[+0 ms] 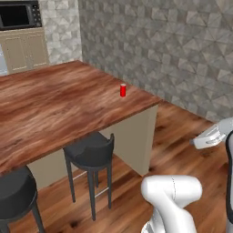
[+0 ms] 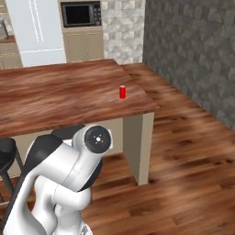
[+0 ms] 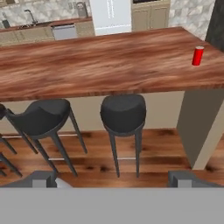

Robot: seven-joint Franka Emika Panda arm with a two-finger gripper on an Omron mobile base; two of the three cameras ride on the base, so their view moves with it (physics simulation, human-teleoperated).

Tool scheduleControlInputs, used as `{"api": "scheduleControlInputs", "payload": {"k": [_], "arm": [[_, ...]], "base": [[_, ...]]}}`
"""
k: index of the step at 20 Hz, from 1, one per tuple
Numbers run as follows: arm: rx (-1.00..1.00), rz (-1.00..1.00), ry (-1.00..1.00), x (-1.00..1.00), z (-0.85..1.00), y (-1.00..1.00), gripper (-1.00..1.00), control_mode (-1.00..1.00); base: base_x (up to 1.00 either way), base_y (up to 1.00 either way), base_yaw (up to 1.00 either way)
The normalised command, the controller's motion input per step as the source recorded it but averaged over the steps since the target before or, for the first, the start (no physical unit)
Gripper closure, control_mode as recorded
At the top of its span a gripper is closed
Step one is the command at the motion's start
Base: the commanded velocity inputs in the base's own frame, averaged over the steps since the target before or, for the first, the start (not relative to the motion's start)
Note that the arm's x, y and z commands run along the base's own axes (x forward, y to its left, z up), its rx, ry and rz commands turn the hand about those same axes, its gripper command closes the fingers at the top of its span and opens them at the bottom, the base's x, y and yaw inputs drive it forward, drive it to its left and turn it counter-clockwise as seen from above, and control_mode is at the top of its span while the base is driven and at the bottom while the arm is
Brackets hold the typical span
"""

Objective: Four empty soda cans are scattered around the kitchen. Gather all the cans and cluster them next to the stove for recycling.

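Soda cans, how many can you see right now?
1. A red soda can stands upright on the wooden island counter, near its end by the stone wall, also seen in the hand view. Others may lie beyond these views.

long wooden island counter [image 1: 59, 109] with pale base, one red soda can [image 1: 123, 90] standing upright near its right end, close to the edge, wood plank floor [image 2: 183, 151] below

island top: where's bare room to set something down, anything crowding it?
Island counter is nearly all bare wood; the only item is a red soda can upright near the wall-end corner. Free patch runs from the can toward the far end. Stools crowd the floor below the near edge.
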Motion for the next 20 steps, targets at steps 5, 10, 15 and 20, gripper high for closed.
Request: {"api": "scheduleControlInputs", "payload": {"k": [5,10,15,20], "arm": [[0.0,0.0,0.0,0.0,0.0,0.0,-1.0,1.0],[0.0,0.0,0.0,0.0,0.0,0.0,-1.0,1.0],[0.0,0.0,0.0,0.0,0.0,0.0,-1.0,1.0],[0.0,0.0,0.0,0.0,0.0,0.0,-1.0,1.0]], "base": [[0.26,-0.55,0.18],[0.23,-0.52,0.15],[0.28,-0.42,0.16],[0.32,-0.34,0.18]]}}
